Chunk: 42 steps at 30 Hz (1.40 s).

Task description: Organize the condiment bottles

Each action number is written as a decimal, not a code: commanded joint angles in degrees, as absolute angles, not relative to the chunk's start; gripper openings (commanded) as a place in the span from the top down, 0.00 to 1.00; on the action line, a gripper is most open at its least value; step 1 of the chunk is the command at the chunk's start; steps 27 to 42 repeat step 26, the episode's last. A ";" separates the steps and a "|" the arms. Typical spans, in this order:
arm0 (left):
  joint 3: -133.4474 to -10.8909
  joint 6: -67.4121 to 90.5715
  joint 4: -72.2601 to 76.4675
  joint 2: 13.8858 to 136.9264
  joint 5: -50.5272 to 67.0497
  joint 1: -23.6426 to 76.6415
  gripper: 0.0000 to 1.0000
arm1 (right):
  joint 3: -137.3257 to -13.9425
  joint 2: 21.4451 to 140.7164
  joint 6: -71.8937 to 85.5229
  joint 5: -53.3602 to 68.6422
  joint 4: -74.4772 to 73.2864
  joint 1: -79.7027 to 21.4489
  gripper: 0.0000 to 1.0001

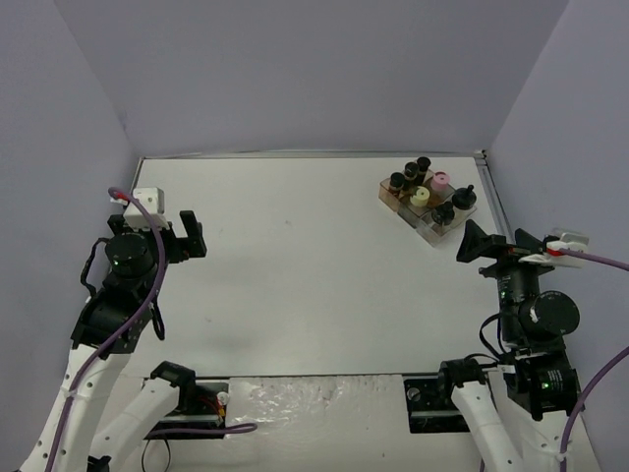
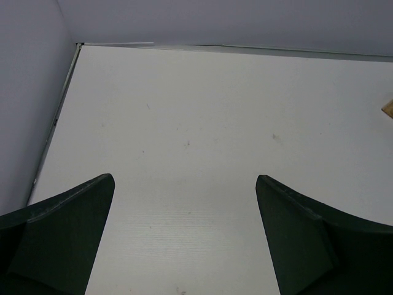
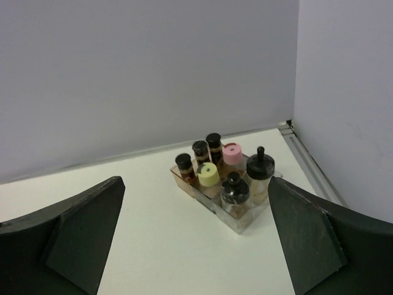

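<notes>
Several condiment bottles stand together in a stepped clear-and-brown rack (image 1: 433, 227) at the far right of the table. In the right wrist view the rack (image 3: 244, 220) holds three black-capped jars (image 3: 200, 148) at the back, a pink-capped jar (image 3: 232, 152), a pale yellow-capped jar (image 3: 208, 174), and two round jars with black knob lids (image 3: 260, 166). My right gripper (image 1: 494, 238) (image 3: 195, 180) is open and empty, just in front of the rack and apart from it. My left gripper (image 1: 194, 234) (image 2: 184, 177) is open and empty over bare table at the left.
Grey walls close the table in on the left, back and right. A metal rail (image 1: 496, 197) runs along the right edge beside the rack. A corner of the rack shows at the right edge of the left wrist view (image 2: 389, 107).
</notes>
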<state>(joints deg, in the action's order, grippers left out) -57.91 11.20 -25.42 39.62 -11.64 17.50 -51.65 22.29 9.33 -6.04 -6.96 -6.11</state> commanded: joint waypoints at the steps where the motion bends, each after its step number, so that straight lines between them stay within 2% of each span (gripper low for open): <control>1: -54.14 11.72 -22.56 35.89 -11.11 17.14 0.03 | -50.07 20.48 4.86 -6.75 -10.95 -6.50 0.00; 9: -48.04 11.34 -17.13 35.44 -11.22 16.81 0.03 | -44.53 14.63 5.52 -7.99 -8.63 -6.50 0.00; 42: -48.54 10.72 -17.49 37.62 -9.55 16.08 0.03 | -43.49 14.77 5.80 -8.31 -7.32 -6.50 0.00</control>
